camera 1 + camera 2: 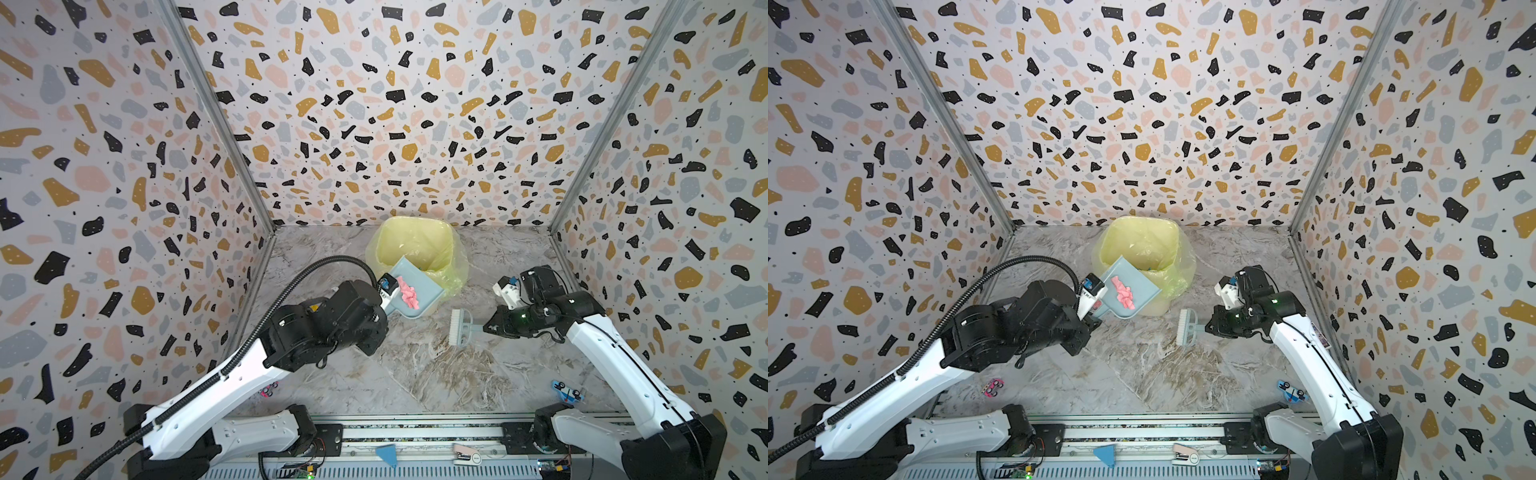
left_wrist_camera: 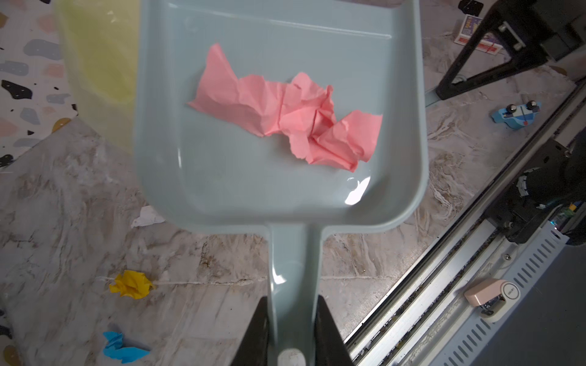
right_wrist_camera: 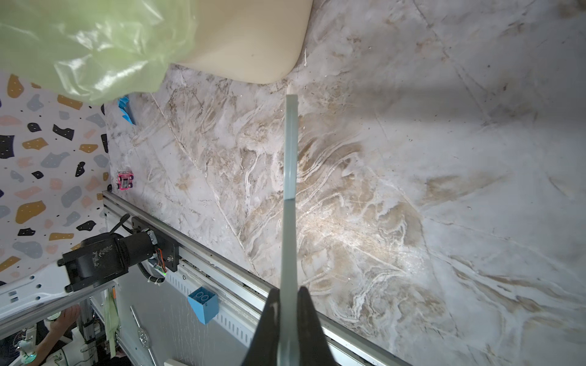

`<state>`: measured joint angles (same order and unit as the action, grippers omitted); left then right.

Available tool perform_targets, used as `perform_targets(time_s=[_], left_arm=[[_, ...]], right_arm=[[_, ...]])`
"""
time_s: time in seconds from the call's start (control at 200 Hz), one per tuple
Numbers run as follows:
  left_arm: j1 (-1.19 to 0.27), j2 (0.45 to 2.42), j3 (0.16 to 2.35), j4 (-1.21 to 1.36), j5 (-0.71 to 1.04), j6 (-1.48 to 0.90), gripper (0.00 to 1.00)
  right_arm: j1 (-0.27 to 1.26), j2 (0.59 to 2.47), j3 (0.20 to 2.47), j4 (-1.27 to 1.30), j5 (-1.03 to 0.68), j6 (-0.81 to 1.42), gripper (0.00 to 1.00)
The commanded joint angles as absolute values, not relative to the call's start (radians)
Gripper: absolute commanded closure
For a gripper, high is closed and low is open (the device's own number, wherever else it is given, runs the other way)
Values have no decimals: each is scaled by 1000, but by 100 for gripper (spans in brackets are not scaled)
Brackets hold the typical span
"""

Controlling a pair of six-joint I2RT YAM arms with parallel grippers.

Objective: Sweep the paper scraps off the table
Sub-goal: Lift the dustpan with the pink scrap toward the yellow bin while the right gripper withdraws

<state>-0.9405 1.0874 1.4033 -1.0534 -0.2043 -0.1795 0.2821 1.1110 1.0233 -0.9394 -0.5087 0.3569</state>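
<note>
"Where's the paper now?"

"One crumpled pink scrap lies in the middle of the dustpan. The left gripper grips the pan by its handle. The pan's front lip reaches over the near rim of the lined bin."

"So tipping comes next?"

"I'd say so. Best to carry the lip further past the rim first, then raise the handle slowly, so the paper slides into the liner instead of dropping outside. It's light, and a jerk could flick it off sideways."

"And the other arm?"

"The right gripper is closed on the brush handle, with the bristles low by the worktop and apart from the bin. It should wait there."

"Is that everything?"

"No. A white scrap, a yellow scrap and a blue scrap lie on the worktop near the pan."
</note>
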Motion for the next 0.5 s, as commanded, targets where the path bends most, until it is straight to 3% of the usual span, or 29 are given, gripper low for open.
perform_targets(time_s=[0.0,0.491], left_arm=[[-858,1116,1470,-1103,-248,-112,90],[-678,1260,1627,-1049,-402,1,92]], right_arm=[[269,1077,999,-926,-547,366,100],[253,1030,922,-877,-614,396,100]])
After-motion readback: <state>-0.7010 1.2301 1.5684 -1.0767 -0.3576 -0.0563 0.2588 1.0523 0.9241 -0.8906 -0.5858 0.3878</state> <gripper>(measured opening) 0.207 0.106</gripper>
